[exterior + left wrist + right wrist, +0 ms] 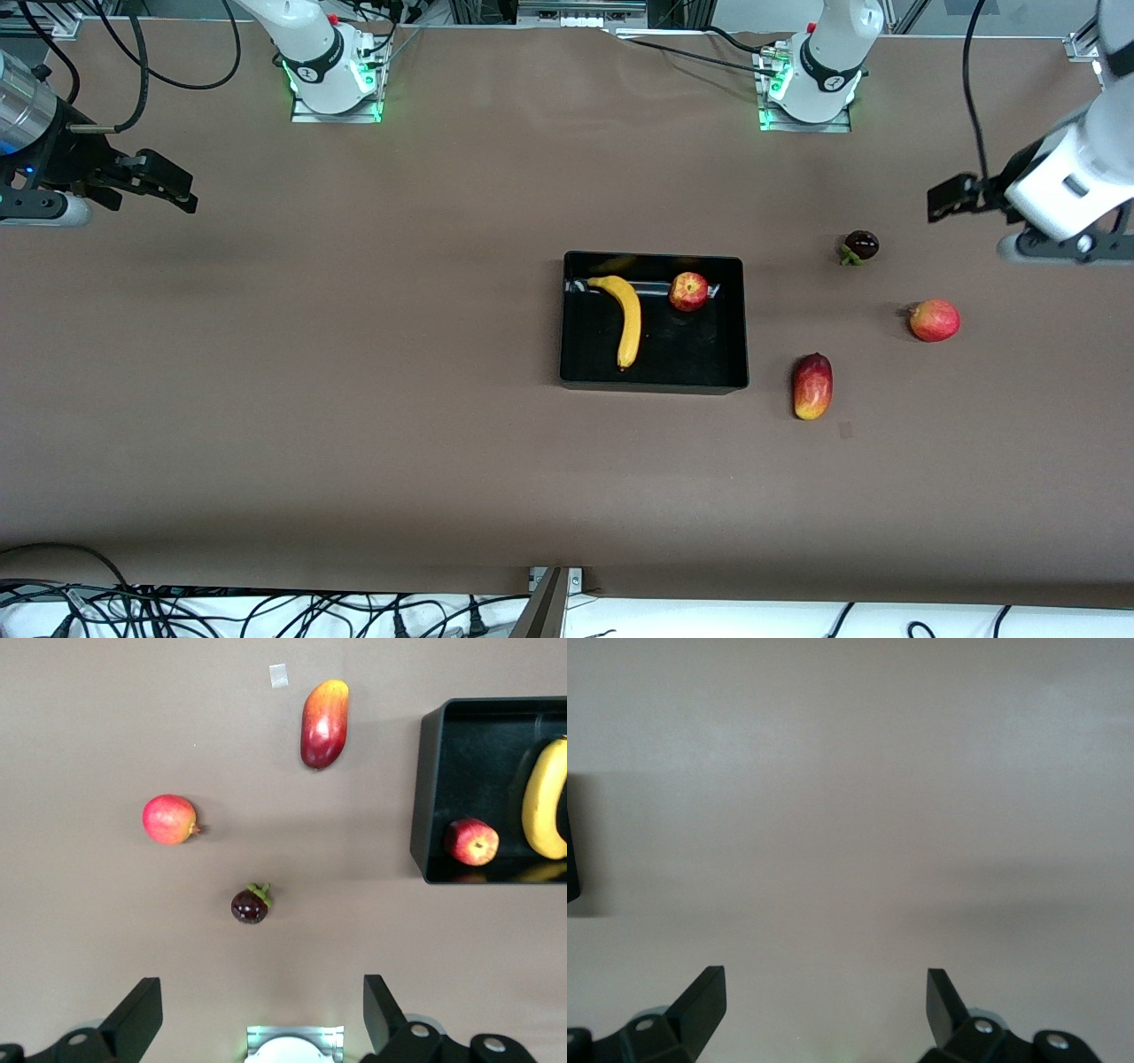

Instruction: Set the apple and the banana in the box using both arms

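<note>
The black box sits mid-table. The yellow banana and the small red apple lie inside it, apart from each other. The left wrist view also shows the box, the apple and the banana. My left gripper hangs open and empty over bare table at the left arm's end, and its fingers stand wide apart in its wrist view. My right gripper hangs open and empty over bare table at the right arm's end, with table and a sliver of the box in its wrist view.
Three other fruits lie on the table between the box and the left arm's end: a dark purple fruit with a green cap, a pink-red round fruit and an oblong red-yellow fruit. Cables run along the table's near edge.
</note>
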### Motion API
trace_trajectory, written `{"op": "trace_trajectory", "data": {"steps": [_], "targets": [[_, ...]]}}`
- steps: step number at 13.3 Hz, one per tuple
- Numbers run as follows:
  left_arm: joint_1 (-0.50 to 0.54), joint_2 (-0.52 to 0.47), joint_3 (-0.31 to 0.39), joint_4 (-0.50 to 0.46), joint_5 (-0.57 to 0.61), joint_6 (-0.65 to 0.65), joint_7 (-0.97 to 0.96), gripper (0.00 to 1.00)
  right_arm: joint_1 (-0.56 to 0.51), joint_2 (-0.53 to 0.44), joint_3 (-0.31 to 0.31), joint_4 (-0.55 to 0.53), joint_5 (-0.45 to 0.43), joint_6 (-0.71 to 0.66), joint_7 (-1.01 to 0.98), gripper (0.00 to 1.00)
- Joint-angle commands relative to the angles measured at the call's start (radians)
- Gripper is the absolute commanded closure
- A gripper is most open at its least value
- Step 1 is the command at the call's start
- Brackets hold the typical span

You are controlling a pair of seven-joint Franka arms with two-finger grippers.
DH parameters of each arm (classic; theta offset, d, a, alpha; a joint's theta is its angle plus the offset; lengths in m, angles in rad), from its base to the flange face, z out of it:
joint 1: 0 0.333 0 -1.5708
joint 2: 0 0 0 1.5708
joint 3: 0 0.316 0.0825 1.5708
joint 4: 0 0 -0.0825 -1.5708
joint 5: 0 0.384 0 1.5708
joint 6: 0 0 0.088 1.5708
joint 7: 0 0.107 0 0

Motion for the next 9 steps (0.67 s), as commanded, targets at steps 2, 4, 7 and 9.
{"op": "trace_trajectory", "data": {"steps": [2,4,7,9], "targets": [[0.01,0.016,0.002,0.04,-0.011,-0.041,0.015,0.0,-0.013,0.006,0.014,0.019,-0.012,-0.006,-0.001,0.0],[0.024,0.01,0.01,0.026,-0.051,-0.009,0.017,0.0,-0.013,0.006,0.014,0.019,-0.012,-0.006,-0.001,0.0],[0.03,-0.074,0.01,-0.113,-0.049,0.133,0.009,0.0,-0.013,0.006,0.014,0.019,-0.012,-0.006,-0.001,0.0],[0.035,-0.078,0.01,-0.122,-0.045,0.141,0.007,0.0,-0.013,0.006,0.012,0.019,-0.012,-0.006,-0.001,0.0]]}}
